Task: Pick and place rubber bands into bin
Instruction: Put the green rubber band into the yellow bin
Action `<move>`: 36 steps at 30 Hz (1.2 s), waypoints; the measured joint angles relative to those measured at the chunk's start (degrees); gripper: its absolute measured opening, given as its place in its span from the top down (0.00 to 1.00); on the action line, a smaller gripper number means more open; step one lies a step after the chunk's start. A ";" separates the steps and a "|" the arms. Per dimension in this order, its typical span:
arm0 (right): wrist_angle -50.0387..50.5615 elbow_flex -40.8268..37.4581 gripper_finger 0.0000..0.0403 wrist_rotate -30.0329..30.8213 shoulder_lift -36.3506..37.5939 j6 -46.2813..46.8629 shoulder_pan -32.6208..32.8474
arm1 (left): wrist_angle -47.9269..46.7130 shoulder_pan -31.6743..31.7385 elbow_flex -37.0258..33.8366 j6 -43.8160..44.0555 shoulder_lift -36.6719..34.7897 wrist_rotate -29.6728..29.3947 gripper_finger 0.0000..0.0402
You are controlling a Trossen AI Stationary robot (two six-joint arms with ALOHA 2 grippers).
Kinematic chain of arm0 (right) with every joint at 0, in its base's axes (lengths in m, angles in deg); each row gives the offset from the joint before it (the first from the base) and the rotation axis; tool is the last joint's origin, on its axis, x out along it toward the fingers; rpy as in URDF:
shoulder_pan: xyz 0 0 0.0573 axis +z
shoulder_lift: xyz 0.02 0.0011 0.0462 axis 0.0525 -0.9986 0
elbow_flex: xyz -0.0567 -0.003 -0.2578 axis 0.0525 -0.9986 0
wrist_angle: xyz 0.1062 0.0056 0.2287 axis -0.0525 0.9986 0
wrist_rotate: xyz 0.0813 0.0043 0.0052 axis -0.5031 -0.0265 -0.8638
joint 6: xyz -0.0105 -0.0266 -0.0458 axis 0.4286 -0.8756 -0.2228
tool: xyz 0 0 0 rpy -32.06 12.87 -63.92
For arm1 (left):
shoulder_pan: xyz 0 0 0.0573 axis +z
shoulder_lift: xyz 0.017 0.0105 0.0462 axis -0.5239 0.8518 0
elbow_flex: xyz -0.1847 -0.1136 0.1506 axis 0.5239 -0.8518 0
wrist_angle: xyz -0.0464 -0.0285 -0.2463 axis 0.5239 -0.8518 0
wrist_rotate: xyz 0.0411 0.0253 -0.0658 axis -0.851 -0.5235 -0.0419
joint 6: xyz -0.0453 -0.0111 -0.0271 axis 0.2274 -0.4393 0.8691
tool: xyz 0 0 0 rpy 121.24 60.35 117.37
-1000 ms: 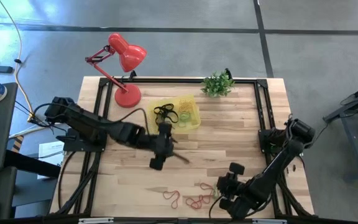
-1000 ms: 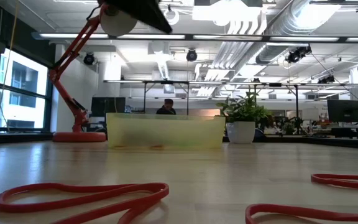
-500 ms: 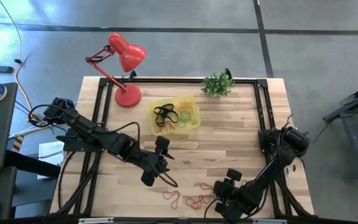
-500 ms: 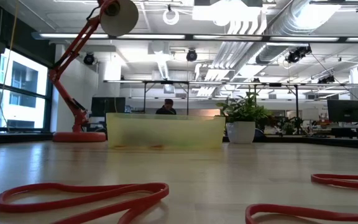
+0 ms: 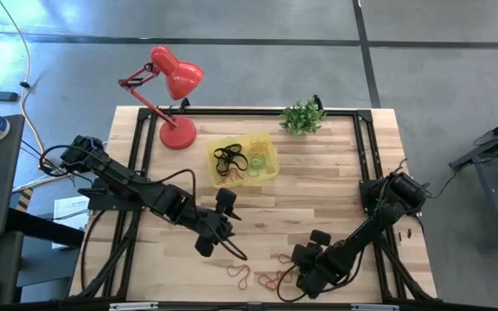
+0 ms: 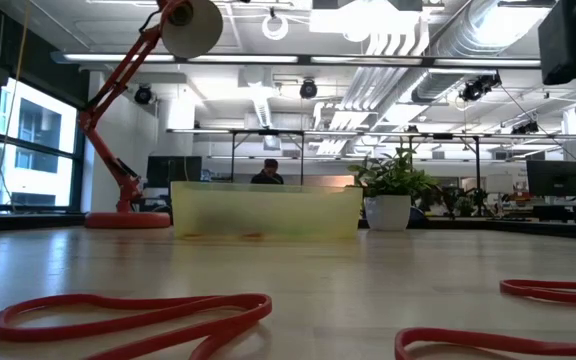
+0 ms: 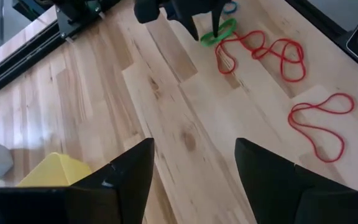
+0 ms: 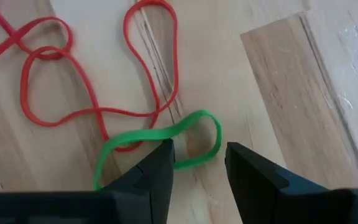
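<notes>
Several rubber bands lie on the wood near the table's near edge: red loops (image 5: 271, 279) (image 7: 263, 53) (image 6: 128, 312), one more red loop (image 5: 239, 275) and a green band (image 8: 160, 140) (image 7: 219, 31). My right gripper (image 8: 197, 158) (image 5: 299, 275) stands low over the green band, open by a narrow gap, one finger on each side of a stretch of it. My left gripper (image 7: 194, 168) (image 5: 223, 244) hovers part open mid-table, between the bin and the bands, holding nothing. The yellow bin (image 5: 245, 160) (image 6: 265, 210) rests flat on the table and holds black and coloured bands (image 5: 229, 158). My right gripper comes at the green band from above, slanting down, with the band's near side (image 8: 188, 163) passing under the gap between its fingers. I cannot tell whether the fingertips touch the band or the wood. The band lies flat and slack on the table.
A red desk lamp (image 5: 175, 86) stands at the far left corner and a small potted plant (image 5: 303, 117) at the far edge. Black frame rails (image 5: 366, 164) run along the table's sides. Bare wood lies between the bin and the bands.
My left gripper has moved from beside the bin toward the table's near edge and then held still. My right gripper has moved down over the red and green bands, and its arm now shows at the low view's upper right. No band has moved.
</notes>
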 joint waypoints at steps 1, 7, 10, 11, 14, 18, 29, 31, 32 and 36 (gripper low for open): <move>0.15 0.00 0.66 0.18 0.00 -0.17 0.00 | -0.22 0.00 0.00 -0.01 0.00 -0.01 0.48; 0.33 -0.34 0.67 -0.39 0.11 -1.88 -0.86 | -0.49 0.01 0.00 -0.20 0.00 -0.63 0.48; -0.73 -1.39 0.69 -2.15 0.29 -1.67 -1.53 | -0.67 0.00 0.00 0.00 0.00 -1.29 0.48; -1.53 -1.85 0.69 -2.96 0.35 -1.67 -1.84 | -0.71 0.02 0.00 0.00 0.00 -1.31 0.49; -3.93 -3.08 0.70 -4.65 0.59 -2.07 -2.40 | -1.02 0.02 0.00 0.02 0.00 -1.50 0.50; -5.86 -4.23 0.72 -7.04 0.59 -2.56 -3.28 | -1.48 0.00 0.00 0.04 0.00 -1.51 0.51; -6.77 -4.59 0.98 -7.70 0.76 -3.20 -3.76 | -1.50 0.00 0.00 -0.19 0.00 -1.54 0.53; -6.70 -4.61 0.97 -7.56 0.79 -2.63 -3.76 | -1.50 0.00 0.00 -0.28 0.00 -1.55 0.53; -6.70 -4.61 0.97 -7.53 0.79 -2.28 -3.76 | -1.53 0.00 0.00 -0.33 0.00 -1.56 0.54; -6.27 -4.75 0.99 -5.60 2.45 -1.49 -3.73 | -2.33 0.00 0.00 -0.39 0.00 -1.66 0.55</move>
